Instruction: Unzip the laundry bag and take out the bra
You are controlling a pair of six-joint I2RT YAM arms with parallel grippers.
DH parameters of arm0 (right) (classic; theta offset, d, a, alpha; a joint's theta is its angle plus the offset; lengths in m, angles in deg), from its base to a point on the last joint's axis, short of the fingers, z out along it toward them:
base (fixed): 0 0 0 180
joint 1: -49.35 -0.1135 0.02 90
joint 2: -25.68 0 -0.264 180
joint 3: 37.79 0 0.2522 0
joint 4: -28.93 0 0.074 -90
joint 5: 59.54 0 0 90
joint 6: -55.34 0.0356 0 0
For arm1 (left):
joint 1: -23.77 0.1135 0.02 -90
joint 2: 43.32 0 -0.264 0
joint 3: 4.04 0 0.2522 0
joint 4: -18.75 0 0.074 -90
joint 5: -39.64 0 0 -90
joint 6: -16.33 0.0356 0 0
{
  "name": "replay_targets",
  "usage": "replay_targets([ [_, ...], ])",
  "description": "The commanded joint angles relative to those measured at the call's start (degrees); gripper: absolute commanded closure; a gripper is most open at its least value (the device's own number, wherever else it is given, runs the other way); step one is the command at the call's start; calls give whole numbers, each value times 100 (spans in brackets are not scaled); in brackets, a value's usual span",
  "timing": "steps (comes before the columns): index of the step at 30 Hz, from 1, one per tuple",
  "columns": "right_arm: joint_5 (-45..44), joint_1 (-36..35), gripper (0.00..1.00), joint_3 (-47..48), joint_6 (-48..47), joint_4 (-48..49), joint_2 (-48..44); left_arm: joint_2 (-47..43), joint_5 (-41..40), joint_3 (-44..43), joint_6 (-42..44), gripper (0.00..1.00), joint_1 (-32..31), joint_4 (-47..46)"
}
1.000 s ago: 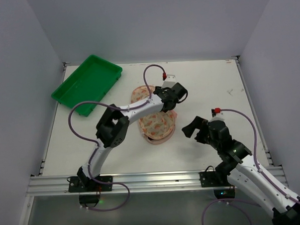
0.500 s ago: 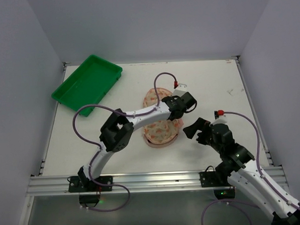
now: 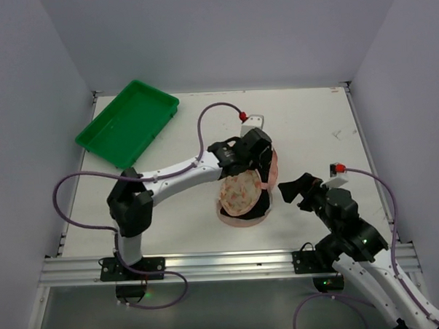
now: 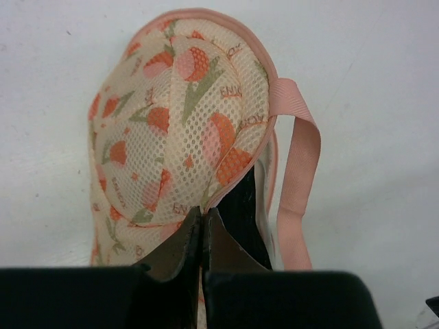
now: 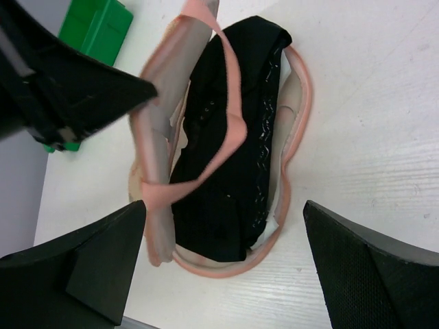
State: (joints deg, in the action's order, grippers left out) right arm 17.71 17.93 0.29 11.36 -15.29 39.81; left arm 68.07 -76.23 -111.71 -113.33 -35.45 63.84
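Note:
The laundry bag (image 3: 241,194) lies mid-table, its printed cream top flap (image 4: 164,137) raised off the lower half. My left gripper (image 4: 201,216) is shut on the flap's pink-trimmed edge, and from above it (image 3: 258,170) sits over the bag's far right side. In the gap under the flap shows the black fabric of the bra (image 5: 233,151), lying in the pink-rimmed lower shell (image 5: 302,103); it also shows as a dark sliver (image 4: 247,219) beside my left fingers. My right gripper (image 3: 293,189) stands open just right of the bag, and the bra lies beyond its spread fingers (image 5: 225,204).
A green tray (image 3: 126,121) sits at the far left, its corner also visible (image 5: 96,27). A pink ribbon loop (image 4: 302,171) hangs from the bag's edge. Grey walls enclose the white table (image 3: 312,124). The left arm (image 5: 68,82) crosses above the bag.
My left gripper closed on the flap's edge and drew it up and toward the near right, opening the bag onto the black bra. The right arm shifted slightly right, still open.

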Motion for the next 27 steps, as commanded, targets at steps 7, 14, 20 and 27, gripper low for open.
replay_targets([
  [7, -8, 13, 1, 398, -427, -66, 318, -1469, 1294, 1242, 274, 95, 1149, -628],
  [14, 185, 13, 1, 337, -524, 84, 485, -2244, 839, 2508, 775, 76, 2123, -628],
  [20, 256, 13, 1, 293, -506, 128, 608, -2517, -453, 2694, 820, 26, 2407, 118],
  [27, 98, 13, 1, 170, -331, 102, 530, -3097, -806, 2395, 188, 0, 2047, 708],
])
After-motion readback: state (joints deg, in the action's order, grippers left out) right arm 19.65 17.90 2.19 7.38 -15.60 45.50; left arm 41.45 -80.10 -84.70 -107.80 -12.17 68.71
